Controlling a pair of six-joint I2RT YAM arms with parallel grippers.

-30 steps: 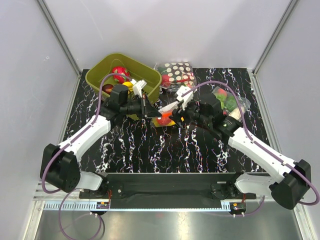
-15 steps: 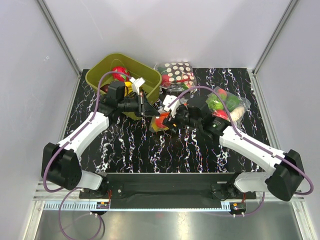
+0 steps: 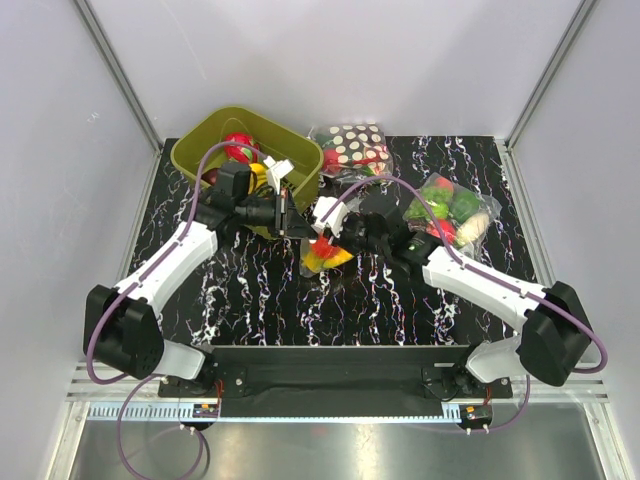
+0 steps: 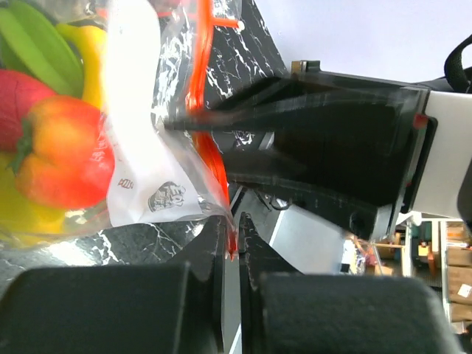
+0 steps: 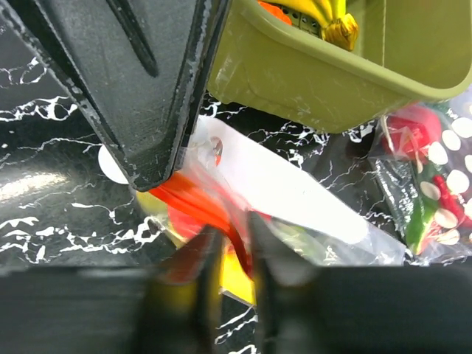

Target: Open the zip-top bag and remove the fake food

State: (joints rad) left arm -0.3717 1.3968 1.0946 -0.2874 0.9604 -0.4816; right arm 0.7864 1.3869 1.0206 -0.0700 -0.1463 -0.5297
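**Zip-top bag [image 3: 322,256] of clear crinkly plastic, gripped at its strip from one side as the right gripper closes on it**

The left gripper [image 4: 231,237] has its two black fingers pressed together on the lower end of the bag's orange-red zip strip [image 4: 209,151], with only film between the pads. Pinching at the very edge looks meant to anchor one side of the mouth. The right gripper [image 5: 230,254] meets it from the opposite side. Its own view is blurred, but its fingers stand only narrowly apart with the orange strip running between them. It therefore appears to be closing on the strip too, close beside the left fingertips. Two opposed holds on the seal would suit a pulling-apart step. I judge the bag not yet open, since the strip reads as a single line in the left wrist view.

Below the grippers, the zip-top bag sits near the middle of the black, white-veined table [image 3: 260,290]. I cannot tell whether it hangs clear or rests there. The fake food [image 4: 63,162], glossy plastic toy fruit in red-orange, yellow and green, is bunched in the bag's belly, away from the strip. This leaves the mouth free to work.

An olive-green plastic bin [image 5: 310,81] holding other toys stands just behind the left gripper. A clear bag with a polka-dot item [image 3: 355,143] lies beyond it. A clear bag of green and red vegetables [image 3: 448,205] lies off to the right, apart from the work.
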